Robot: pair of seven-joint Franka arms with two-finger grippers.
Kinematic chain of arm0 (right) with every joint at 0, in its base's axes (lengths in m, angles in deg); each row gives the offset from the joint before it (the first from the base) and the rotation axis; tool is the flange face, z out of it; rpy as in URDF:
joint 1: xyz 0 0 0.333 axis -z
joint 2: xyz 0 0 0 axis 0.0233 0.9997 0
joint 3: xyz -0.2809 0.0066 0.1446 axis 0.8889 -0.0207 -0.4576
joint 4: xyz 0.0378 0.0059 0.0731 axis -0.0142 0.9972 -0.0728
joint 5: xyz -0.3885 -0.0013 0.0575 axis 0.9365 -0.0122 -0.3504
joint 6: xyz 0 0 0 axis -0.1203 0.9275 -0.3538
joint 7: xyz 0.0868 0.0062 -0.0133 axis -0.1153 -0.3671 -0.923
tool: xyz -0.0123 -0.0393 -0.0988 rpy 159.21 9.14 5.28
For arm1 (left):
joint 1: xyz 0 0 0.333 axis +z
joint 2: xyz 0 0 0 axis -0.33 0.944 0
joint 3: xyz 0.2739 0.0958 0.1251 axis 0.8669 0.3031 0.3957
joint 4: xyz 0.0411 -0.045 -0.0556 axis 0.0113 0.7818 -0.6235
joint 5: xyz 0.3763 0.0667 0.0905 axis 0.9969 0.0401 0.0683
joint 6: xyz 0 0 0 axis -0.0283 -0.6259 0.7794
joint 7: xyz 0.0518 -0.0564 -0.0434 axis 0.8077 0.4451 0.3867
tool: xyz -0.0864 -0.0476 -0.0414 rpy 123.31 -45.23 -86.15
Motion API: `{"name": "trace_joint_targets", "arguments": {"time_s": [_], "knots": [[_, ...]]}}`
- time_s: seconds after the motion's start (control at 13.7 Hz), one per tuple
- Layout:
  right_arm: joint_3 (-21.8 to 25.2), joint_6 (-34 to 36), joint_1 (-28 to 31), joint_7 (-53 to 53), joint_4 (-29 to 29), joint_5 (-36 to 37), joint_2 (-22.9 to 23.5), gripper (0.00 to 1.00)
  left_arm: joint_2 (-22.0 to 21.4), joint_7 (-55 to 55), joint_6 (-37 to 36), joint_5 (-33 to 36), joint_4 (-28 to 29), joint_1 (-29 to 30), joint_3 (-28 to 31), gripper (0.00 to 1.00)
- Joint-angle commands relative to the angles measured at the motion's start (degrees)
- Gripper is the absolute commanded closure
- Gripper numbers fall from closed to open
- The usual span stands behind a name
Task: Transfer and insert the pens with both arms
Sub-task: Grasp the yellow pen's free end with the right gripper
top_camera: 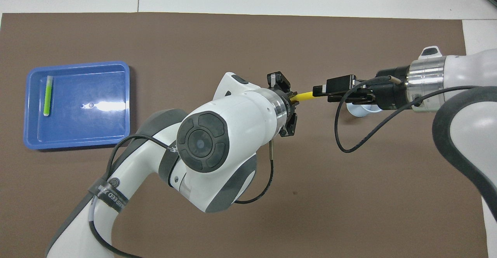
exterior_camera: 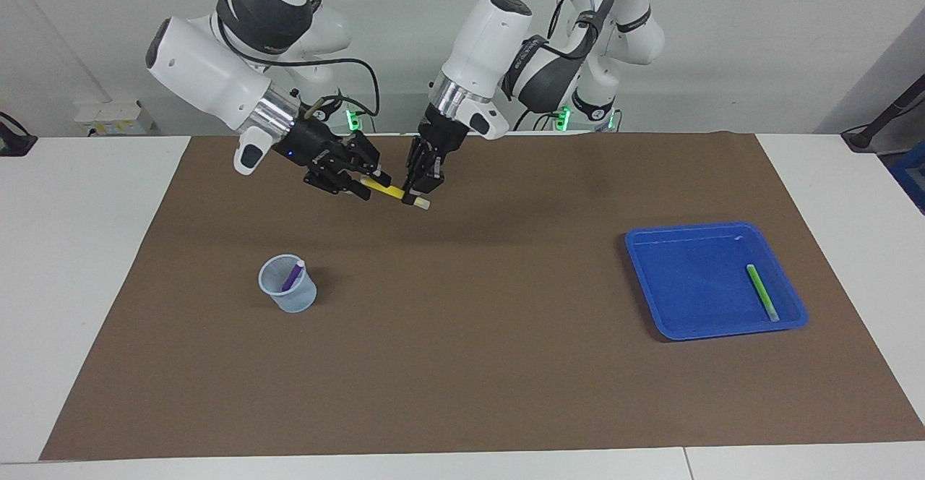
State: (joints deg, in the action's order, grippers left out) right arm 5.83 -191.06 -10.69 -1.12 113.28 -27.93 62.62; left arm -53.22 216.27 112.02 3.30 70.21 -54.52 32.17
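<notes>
1. the left claw [exterior_camera: 417,192] pinches the yellow pen [exterior_camera: 390,192] near its pale cap end, up in the air over the brown mat [exterior_camera: 470,364] at the robots' end of the tabletop [exterior_camera: 87,263].
2. the right claw [exterior_camera: 365,180] is around the pen's other end, its fingers about the barrel. i cannot tell whether they are pressed on it yet or only close around it.
3. judged from this, the step in hand is the handover from the left arm to the right.
4. the purple pen [exterior_camera: 292,275] leans in the clear cup [exterior_camera: 287,292], which stands on the mat toward the right arm's end. the green pen [exterior_camera: 762,292] lies in the blue tray [exterior_camera: 672,321] toward the left arm's end.
5. risk: if the left claw lets go before the right one grips firmly, the pen could drop to the mat and roll away.
6. risk: the right claw takes the pen close to its tip. a grip so near the end could let the pen swing or slip once it hangs from there alone.
7. risk: if both claws clamp and either arm moves, the pen could twist in one grip and end up skewed for the cup.
8. risk: a tilted pen may catch the cup's rim and tip the light cup, with the purple pen in it.
9. surface: a plain brown mat over a white tabletop, flat and matte, with white margins showing at each end.
10. room: a pale wall by the robots, with cables and a few green lights at the arm bases.
</notes>
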Motion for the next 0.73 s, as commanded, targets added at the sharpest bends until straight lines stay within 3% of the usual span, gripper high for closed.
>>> {"name": "trace_joint_targets", "arguments": {"time_s": [0.0,0.66], "knots": [[-0.3,-0.5,0.1,0.7,-0.6,0.8,0.3,0.52,0.7,0.5,1.2,1.1,-0.9,-0.8,0.7,1.00],[-0.3,-0.2,0.1,0.7,-0.6,0.8,0.3,0.68,0.7,0.5,1.2,1.1,-0.9,-0.8,0.7,1.00]]}}
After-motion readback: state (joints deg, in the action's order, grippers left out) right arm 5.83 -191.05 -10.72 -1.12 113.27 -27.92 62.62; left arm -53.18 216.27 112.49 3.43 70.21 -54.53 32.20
